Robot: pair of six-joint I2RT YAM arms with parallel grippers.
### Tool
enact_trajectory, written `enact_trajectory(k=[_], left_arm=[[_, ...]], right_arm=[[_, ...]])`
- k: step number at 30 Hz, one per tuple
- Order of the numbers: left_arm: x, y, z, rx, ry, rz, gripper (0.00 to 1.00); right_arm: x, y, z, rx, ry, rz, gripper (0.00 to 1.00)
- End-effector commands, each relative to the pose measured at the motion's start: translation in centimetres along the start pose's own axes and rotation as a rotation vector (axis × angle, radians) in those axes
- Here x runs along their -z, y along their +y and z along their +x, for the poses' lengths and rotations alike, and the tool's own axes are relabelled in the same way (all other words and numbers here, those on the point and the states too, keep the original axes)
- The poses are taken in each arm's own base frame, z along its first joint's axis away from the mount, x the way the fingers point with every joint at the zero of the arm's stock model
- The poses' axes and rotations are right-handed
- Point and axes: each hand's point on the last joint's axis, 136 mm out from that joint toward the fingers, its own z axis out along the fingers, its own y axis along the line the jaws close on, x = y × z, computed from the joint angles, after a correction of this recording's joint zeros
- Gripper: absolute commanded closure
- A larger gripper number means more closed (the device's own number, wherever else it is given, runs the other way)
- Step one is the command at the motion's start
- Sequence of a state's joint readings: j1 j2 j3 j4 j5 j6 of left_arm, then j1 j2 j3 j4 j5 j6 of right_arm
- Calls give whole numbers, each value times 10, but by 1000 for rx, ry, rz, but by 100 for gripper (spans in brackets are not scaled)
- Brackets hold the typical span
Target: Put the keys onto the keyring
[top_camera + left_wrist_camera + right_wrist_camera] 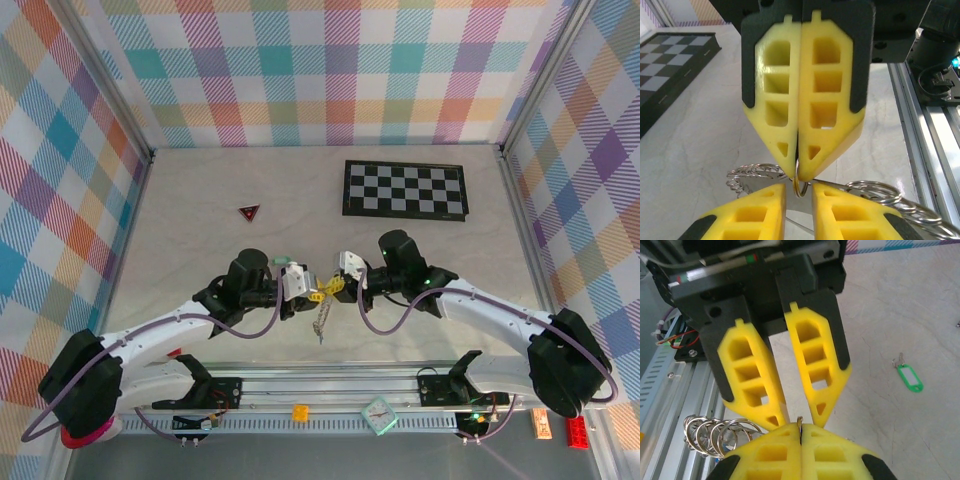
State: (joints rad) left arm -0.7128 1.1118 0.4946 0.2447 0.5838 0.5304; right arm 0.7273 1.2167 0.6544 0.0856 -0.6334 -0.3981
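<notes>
My two grippers meet tip to tip above the middle of the table. The right gripper [332,286] [801,432] is shut on a small split ring [800,186], and a sliver of it shows between its pads. Facing it, the left gripper [314,294] [799,200] has its fingers a little apart, with the flat grey band of the keyring [840,189] between them. Coiled wire rings [715,435] sit on that band, and its chain [320,325] trails toward me. A green key [910,377] [281,258] tag lies on the table behind the left gripper.
A dark red triangle [249,212] lies at the far left of centre. The checkerboard [405,189] is at the back right. The aluminium rail [330,385] with the arm bases runs along the near edge. Plaid walls close in three sides.
</notes>
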Motion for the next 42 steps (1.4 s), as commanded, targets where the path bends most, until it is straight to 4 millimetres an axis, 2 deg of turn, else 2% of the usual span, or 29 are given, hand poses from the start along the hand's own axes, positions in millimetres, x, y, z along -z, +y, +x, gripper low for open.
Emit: enact_trajectory(k=[1,6,18,23,25,27,30,33,38,42], left_arm=[[-3,-7,0,-22,11,46,83],[-4,-4,-6,-36,-12,29,87],[1,-7,-12,-37,-27,38,82],[0,-6,-12,-43,-31,33,87],[-1,-6,-12,-44,-32,33,94],[-3,-4,-10,-45,-27,28,100],[-4,-4,-8,-53,-21,17,100],[-4,-4,-5,-71,-8,3,100],[-5,-7,0,-116,15,-9,100],[-6,-8,2,-140,27,-18,100]], right_arm=[[-1,6,-19,57,-66,-47,100],[-7,9,-13,51,-49,-70,100],[-11,6,0,89,22,-42,100],[-13,13,-6,80,-7,-81,100],[-14,14,-6,71,-7,-87,100],[-14,11,-2,59,14,-70,92],[-12,8,9,45,66,-37,75],[-4,2,18,48,103,39,66],[12,3,41,49,183,116,65],[12,13,43,78,169,80,70]])
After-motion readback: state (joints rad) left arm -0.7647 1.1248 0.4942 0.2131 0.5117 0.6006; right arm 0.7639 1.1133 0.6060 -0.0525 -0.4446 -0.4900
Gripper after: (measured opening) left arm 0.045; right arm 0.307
